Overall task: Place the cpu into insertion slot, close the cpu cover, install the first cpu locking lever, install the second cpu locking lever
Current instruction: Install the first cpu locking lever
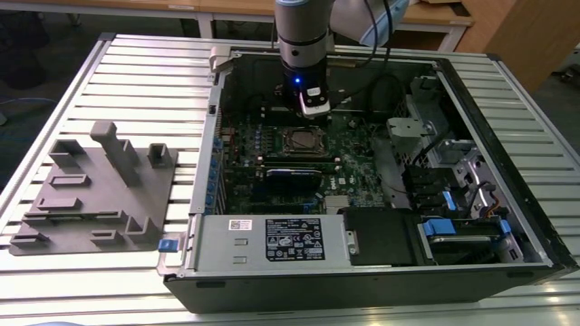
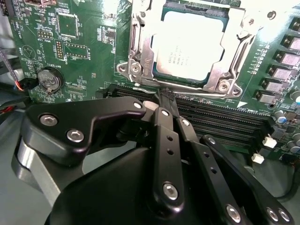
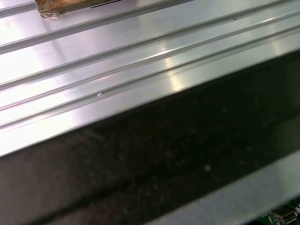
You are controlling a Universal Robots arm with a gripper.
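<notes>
Gripper (image 2: 168, 96), nearest the lens in the second wrist view, has its black fingers (image 2: 165, 123) pressed together with nothing between them. Just beyond the tips, across the dark memory slots (image 2: 220, 119), lies the cpu (image 2: 192, 44), seated flat in the slot (image 2: 140, 49) with the cover (image 2: 236, 42) down around it. In the exterior view the gripper (image 1: 313, 109) hangs over the motherboard (image 1: 349, 163), just behind the slot (image 1: 303, 141).
</notes>
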